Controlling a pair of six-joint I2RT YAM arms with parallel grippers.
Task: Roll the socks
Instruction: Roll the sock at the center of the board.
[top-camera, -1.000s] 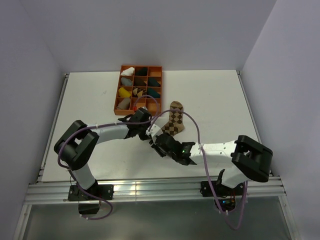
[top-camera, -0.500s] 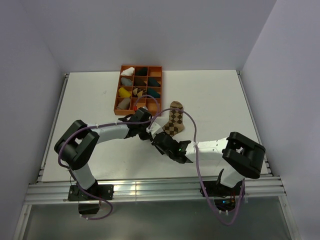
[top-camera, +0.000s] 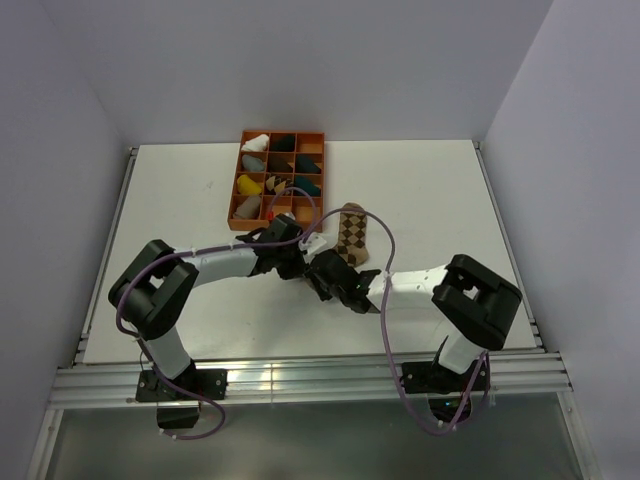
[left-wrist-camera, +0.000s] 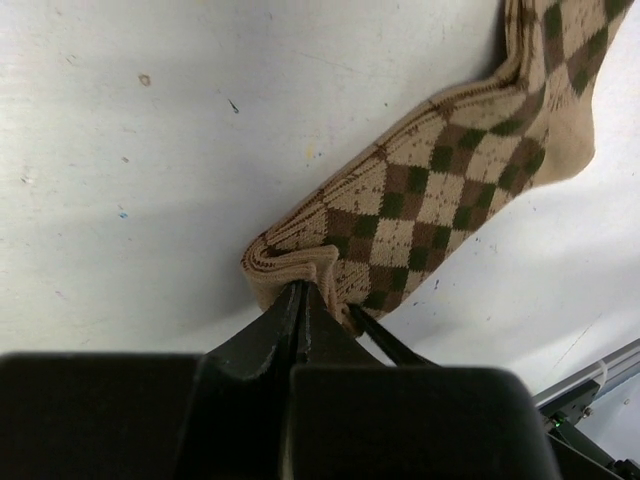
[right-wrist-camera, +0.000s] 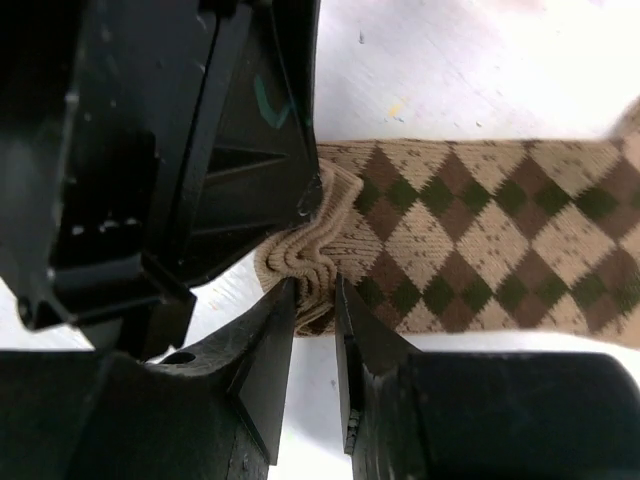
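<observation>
Of the socks I see the tan-and-brown argyle one (top-camera: 352, 236) lying flat on the white table, toe pointing away. My left gripper (left-wrist-camera: 302, 288) is shut on the bunched ribbed cuff of this sock (left-wrist-camera: 440, 190). My right gripper (right-wrist-camera: 317, 290) comes in from the near side, and its two fingers pinch the same wrinkled cuff of the sock (right-wrist-camera: 480, 240) just beside the left gripper (right-wrist-camera: 200, 130). From above, both grippers meet at the sock's near end, left gripper (top-camera: 300, 258) and right gripper (top-camera: 324, 272). The plain sock cannot be told apart here.
An orange divided tray (top-camera: 283, 134) holding several rolled sock bundles stands at the back, just beyond the left arm. Purple cables loop over both arms. The table's near edge and metal rail run behind the arm bases.
My right arm has swung left and forward to the sock's cuff, and its fingers have narrowed onto the fabric. The left gripper stays shut on the cuff.
</observation>
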